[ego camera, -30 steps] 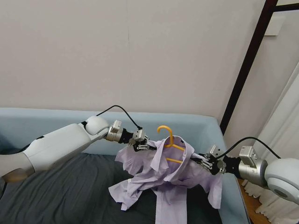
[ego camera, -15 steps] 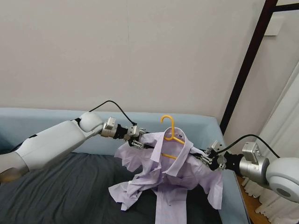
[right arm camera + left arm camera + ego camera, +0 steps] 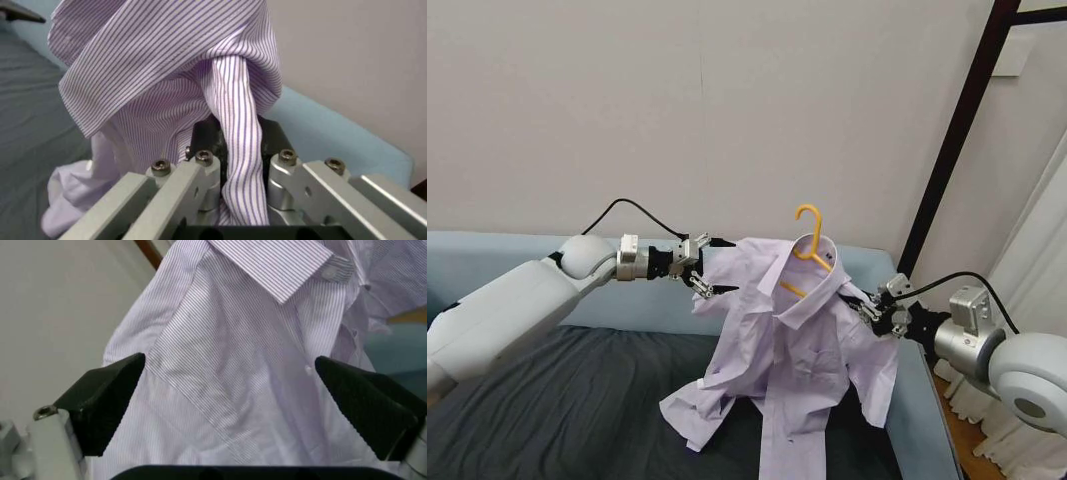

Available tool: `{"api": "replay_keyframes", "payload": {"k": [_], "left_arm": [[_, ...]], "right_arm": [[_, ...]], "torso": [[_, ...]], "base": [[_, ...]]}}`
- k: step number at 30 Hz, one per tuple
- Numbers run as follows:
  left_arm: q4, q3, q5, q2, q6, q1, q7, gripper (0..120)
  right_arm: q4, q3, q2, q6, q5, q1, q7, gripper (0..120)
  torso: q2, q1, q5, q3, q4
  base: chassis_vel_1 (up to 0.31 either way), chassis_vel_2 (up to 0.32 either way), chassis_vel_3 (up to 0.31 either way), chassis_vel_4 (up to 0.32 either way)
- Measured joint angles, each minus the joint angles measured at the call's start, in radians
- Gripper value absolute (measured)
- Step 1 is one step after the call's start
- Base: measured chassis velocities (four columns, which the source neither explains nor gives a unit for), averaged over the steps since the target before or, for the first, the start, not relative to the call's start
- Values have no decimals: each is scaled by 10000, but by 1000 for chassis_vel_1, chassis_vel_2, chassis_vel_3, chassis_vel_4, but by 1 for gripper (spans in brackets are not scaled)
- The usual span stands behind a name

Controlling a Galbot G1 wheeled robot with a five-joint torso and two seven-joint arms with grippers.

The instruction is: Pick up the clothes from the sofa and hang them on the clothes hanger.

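**Shirt held up over sofa, 2 arms engaged**

Noting striped lilac shirt (image 3: 797,330) hanging at centre of head frame, collar draped over yellow hanger (image 3: 810,240), hook poking up above collar. Trailing lower tails down onto dark seat of blue sofa (image 3: 477,262) at bottom centre. Reaching in from left of frame with left gripper (image 3: 699,268), just beside shirt's shoulder. Showing 2 fingers (image 3: 107,400) spread wide apart in left wrist view, cloth lying across the gap, contact impossible to tell. Clamping right gripper (image 3: 874,305), at right centre of frame, onto bunched fold of shirt, pinched tight between metal jaws in right wrist view.
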Motion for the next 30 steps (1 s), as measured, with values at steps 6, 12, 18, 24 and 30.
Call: {"api": "replay_keyframes", "payload": {"k": [6,12,18,24,30], "left_arm": [[-2132,-2009,-499,682,547,3187,-2855,100],[-3560,-2970,-1002,424,740,4822,-4869,100],[-4929,-2693,-1424,105,957,5412,-6377,100],[-5273,-1628,-1625,-278,1317,5124,-7494,100],[-5043,-934,-1633,-807,1610,4669,-8191,100]], "right_arm": [[667,146,95,-696,105,-65,688,7],[1027,159,199,-1153,72,-186,1256,7],[1038,140,170,-1418,60,-179,1621,7],[1061,116,139,-1486,116,-202,1733,7],[1216,113,125,-1510,256,-202,1765,7]], "torso": [[-1,0,-6,1,5],[-1,-1,3,0,-3],[-1,-1,0,0,-1],[0,-1,1,0,-2],[-1,0,0,1,-2]], "base": [[0,0,0,0],[0,0,0,0],[0,0,0,0],[0,0,0,0],[0,0,0,0]]}}
